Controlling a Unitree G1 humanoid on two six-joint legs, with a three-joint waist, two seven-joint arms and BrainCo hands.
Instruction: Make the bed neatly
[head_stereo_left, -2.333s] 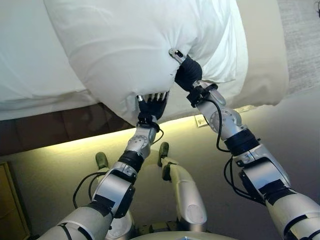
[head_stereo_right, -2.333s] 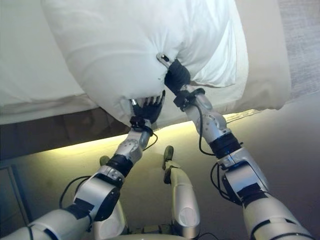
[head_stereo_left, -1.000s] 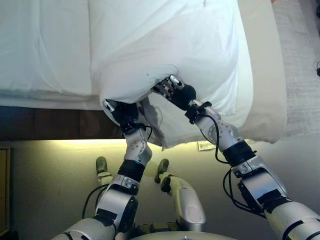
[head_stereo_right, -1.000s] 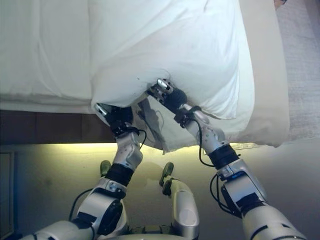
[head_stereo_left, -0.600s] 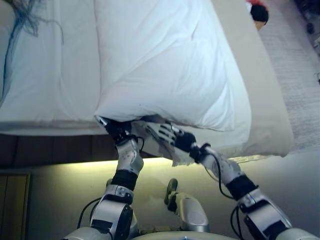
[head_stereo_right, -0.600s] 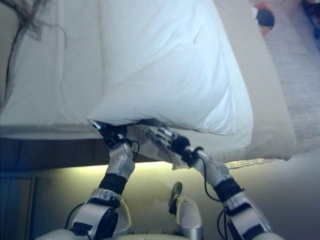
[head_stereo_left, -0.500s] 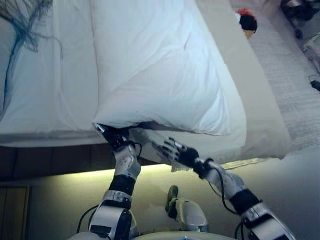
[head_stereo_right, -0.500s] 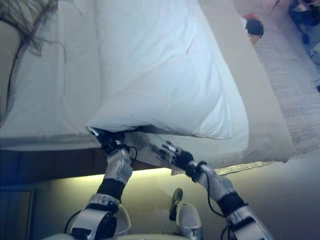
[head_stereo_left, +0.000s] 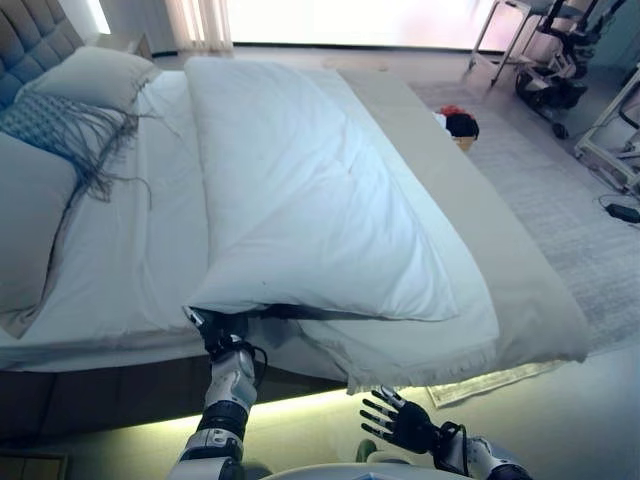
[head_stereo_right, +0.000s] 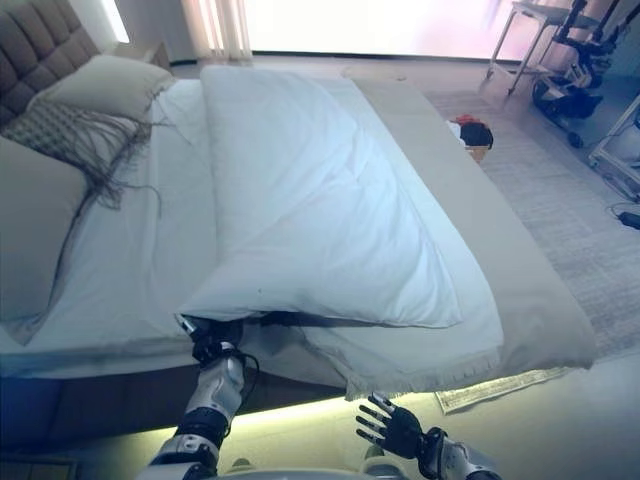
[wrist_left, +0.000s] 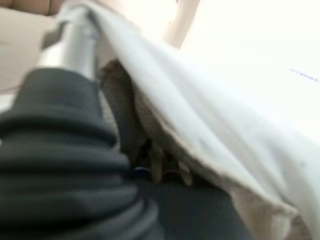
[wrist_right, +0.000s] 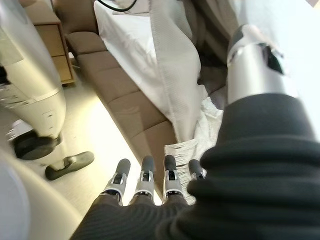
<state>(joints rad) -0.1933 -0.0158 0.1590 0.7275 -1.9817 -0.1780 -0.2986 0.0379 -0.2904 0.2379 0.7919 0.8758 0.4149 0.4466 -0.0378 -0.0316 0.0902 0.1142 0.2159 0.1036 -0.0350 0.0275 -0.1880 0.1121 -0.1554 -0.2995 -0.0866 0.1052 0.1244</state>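
A white duvet (head_stereo_left: 300, 200) lies folded along the middle of the bed, over a beige bedspread (head_stereo_left: 520, 290) that hangs off the near edge. My left hand (head_stereo_left: 222, 332) is tucked under the duvet's near left corner, at the mattress edge. In the left wrist view the white cloth (wrist_left: 210, 115) drapes over the hand and its fingers lie open under it. My right hand (head_stereo_left: 400, 422) is open with its fingers spread. It holds nothing and hangs below the bed's edge, apart from the fringed hem (wrist_right: 187, 145).
Pillows (head_stereo_left: 95, 75) and a fringed cushion (head_stereo_left: 55, 125) lie at the headboard end on the left. A dark and red item (head_stereo_left: 458, 122) sits on the grey rug (head_stereo_left: 590, 220) past the bed. Metal-framed gear (head_stereo_left: 550, 80) stands at the far right. A wooden nightstand (wrist_right: 50, 45) stands beside the brown bed base (wrist_right: 130, 110).
My right hand let go of the duvet, opened and dropped below the bed's edge. The lifted duvet end now rests on the bed. My left hand stays at its corner. The camera tilted up.
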